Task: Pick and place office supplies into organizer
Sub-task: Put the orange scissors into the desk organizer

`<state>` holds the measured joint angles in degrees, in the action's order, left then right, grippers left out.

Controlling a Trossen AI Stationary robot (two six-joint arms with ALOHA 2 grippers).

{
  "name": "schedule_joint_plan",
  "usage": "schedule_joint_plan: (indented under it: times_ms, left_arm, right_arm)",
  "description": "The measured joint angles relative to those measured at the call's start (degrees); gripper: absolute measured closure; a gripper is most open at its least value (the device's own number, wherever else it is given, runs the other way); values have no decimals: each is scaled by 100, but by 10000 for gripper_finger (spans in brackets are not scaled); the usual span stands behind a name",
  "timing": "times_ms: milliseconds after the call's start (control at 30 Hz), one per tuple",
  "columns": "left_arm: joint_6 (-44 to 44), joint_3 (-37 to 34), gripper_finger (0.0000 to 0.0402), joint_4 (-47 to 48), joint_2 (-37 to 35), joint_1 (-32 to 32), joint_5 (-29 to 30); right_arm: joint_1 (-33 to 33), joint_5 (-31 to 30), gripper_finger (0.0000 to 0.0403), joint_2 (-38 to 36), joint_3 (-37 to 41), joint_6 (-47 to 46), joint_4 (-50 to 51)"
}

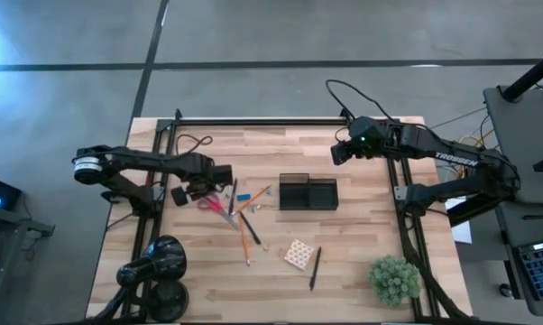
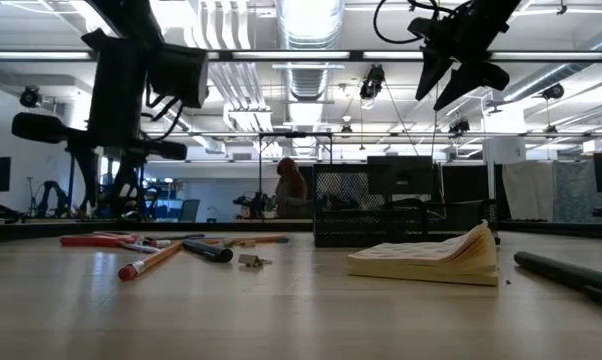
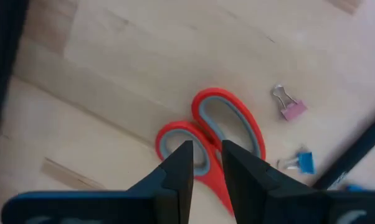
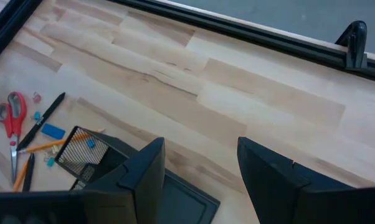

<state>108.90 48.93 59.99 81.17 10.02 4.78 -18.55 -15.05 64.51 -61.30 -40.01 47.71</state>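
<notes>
Red-handled scissors (image 1: 213, 203) lie flat on the table near its left side, and their handles (image 3: 206, 134) fill the left wrist view. My left gripper (image 1: 195, 187) (image 3: 207, 167) hovers over those handles, open by a narrow gap and touching nothing. Orange and dark pencils (image 1: 245, 227) lie fanned out beside the scissors. A small blue piece (image 4: 52, 130) lies among them. The yellowish note pad (image 1: 298, 254) (image 2: 431, 258) and a dark pen (image 1: 315, 268) lie nearer the front edge. The dark organizer (image 1: 308, 192) stands mid-table. My right gripper (image 1: 341, 152) (image 4: 200, 168) waits open, high above the far right.
A pink binder clip (image 3: 290, 107) and a blue one (image 3: 303, 163) lie beside the scissors. A black round lamp-like object (image 1: 159, 271) stands at the near left corner and a green spiky plant ball (image 1: 394, 278) at the near right. Bare wood (image 4: 194, 87) lies beyond the organizer.
</notes>
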Motion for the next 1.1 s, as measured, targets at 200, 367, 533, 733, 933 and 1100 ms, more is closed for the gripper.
schedule_joint_plan:
  times_ms: [200, 367, 533, 733, 933, 1100]
  left_arm:
    - [927, -222, 332, -385, 24, 0, -39]
    - [1091, -451, 332, -657, 24, -2, -355]
    - [1474, -647, 332, -696, 24, -7, -341]
    - [505, -747, 332, -1278, 9, -2, -443]
    - [-1392, -499, 332, -1283, -5, 0, -602]
    - [-1475, -414, 332, -1352, -16, -2, -619]
  right_arm:
    - [0, 0, 211, 0, -2, 8, 1]
    - [0, 0, 211, 0, -2, 22, 10]
    - [0, -2, 211, 0, -1, 69, 10]
    - [0, -2, 211, 0, -2, 129, 10]
    - [0, -7, 211, 0, -2, 317, 8]
    - [-2, -11, 211, -2, -1, 421, 5]
